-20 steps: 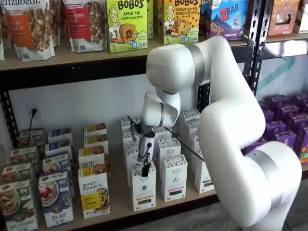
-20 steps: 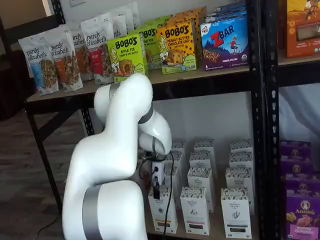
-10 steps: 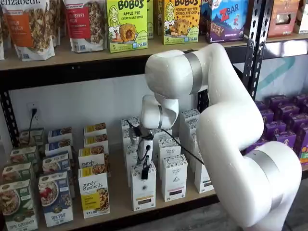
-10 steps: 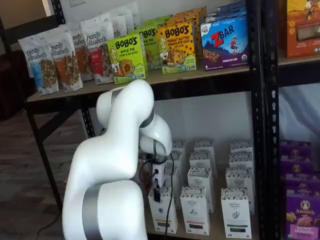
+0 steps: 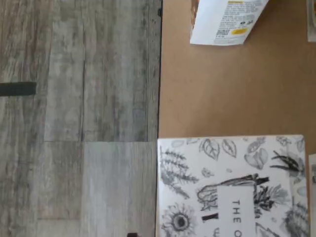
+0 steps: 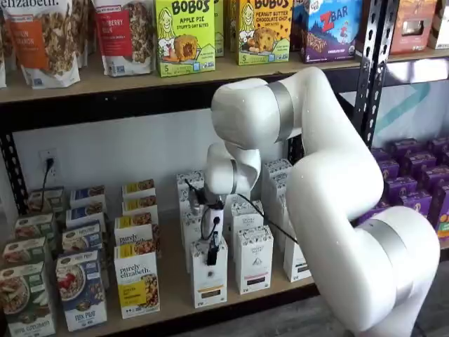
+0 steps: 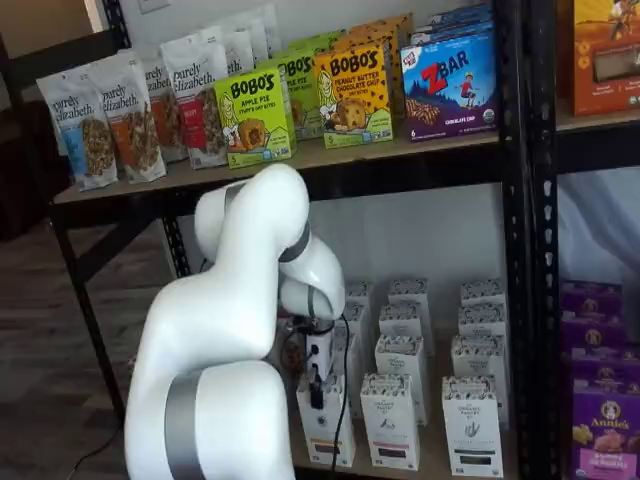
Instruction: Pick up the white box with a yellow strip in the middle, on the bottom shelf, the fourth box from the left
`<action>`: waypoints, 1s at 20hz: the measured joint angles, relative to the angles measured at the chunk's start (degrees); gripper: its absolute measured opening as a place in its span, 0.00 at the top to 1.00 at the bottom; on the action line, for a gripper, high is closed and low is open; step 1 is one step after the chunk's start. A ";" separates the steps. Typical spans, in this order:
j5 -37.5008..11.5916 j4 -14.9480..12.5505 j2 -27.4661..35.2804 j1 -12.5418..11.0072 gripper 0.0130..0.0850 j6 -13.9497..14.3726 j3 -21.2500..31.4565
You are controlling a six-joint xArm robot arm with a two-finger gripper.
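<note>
Neighbouring cartons (image 6: 253, 258) just beside the white box (image 6: 209, 281)

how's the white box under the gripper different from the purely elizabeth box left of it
The white box is narrow, with a speckled top band and a small dark label; the purely elizabeth box is wider, with a yellow panel and a granola picture. The gripper sits at the white box's top; nothing touches the other. Both stand upright at the front of the bottom shelf.

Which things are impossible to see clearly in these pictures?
- End effector: in both shelf views its black fingers show no clear gap; whether they hold the white box cannot be told.
- Wrist view: the box top is cut off by the picture's edge; no fingers show.
- Bottom shelf: the arm hides its right part.
</note>
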 joint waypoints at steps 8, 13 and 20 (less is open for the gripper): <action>-1.30 0.94 1.05 -0.02 0.00 -0.98 -0.13; -2.93 2.20 1.39 -0.06 0.00 -2.23 0.22; -3.64 2.27 1.83 -0.09 0.00 -2.37 0.00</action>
